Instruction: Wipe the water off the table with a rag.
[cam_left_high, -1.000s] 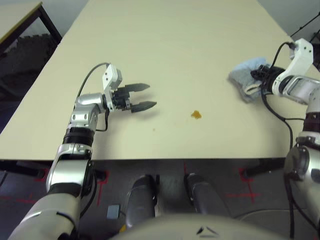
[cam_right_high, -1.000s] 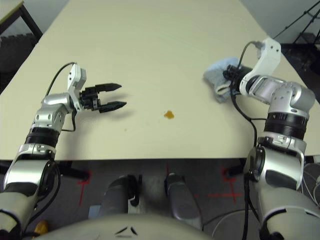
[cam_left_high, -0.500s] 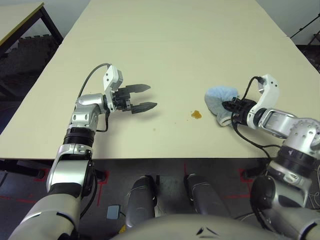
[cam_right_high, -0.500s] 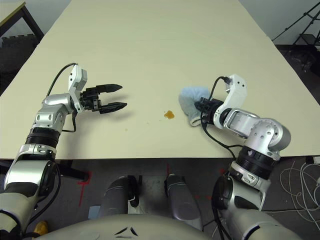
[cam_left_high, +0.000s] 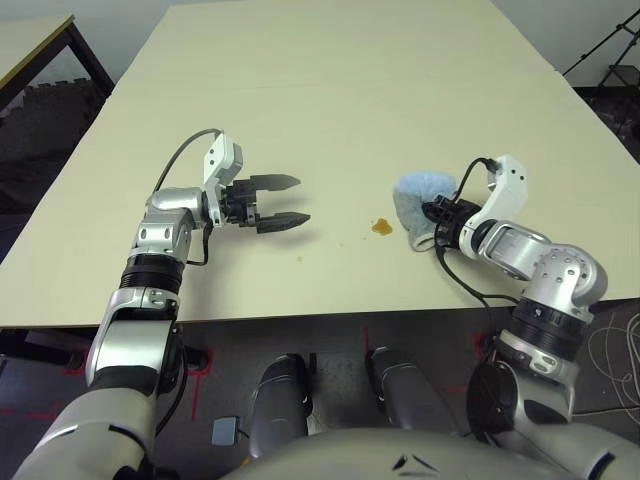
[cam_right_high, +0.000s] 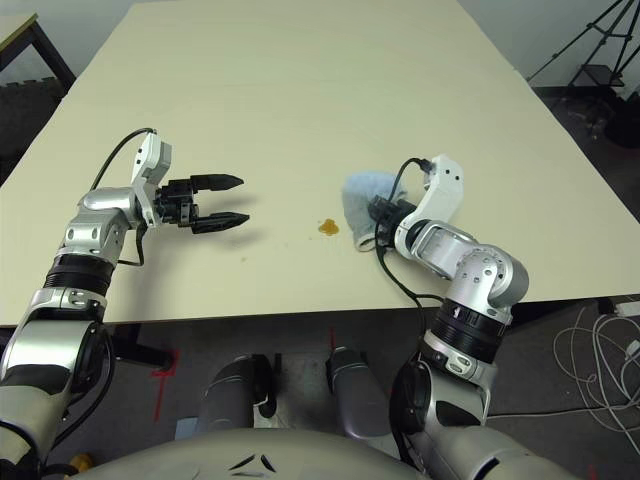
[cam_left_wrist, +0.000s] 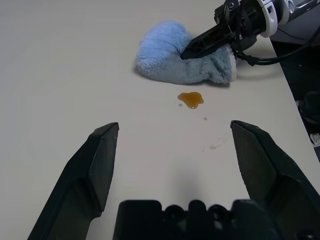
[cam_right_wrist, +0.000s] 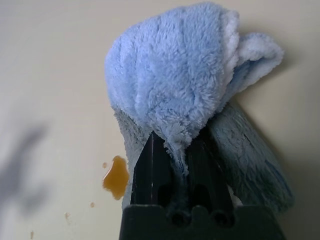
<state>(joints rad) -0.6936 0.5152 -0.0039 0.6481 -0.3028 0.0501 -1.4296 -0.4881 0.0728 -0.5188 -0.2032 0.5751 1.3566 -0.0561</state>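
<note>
Water (cam_left_wrist: 190, 99) lies as a glossy amber puddle on the cream tabletop (cam_left_high: 300, 110), between my two grippers, just beside the light blue terry rag (cam_left_wrist: 172, 55). My right gripper (cam_right_wrist: 175, 142) pinches the rag's gathered middle; my left gripper (cam_left_high: 290, 202) stands spread on the puddle's other side. Too fast a sweep could push liquid toward the left gripper instead of absorbing it. Bunched cloth may leave the small droplets (cam_right_wrist: 92, 204) beside the puddle unwiped. Insufficient downward pressure could leave a smear; a weak pinch could release the cloth under drag.

cream table (cam_left_high: 300, 120) with rag (cam_left_high: 420, 195) beside amber water (cam_left_high: 382, 227)
</note>
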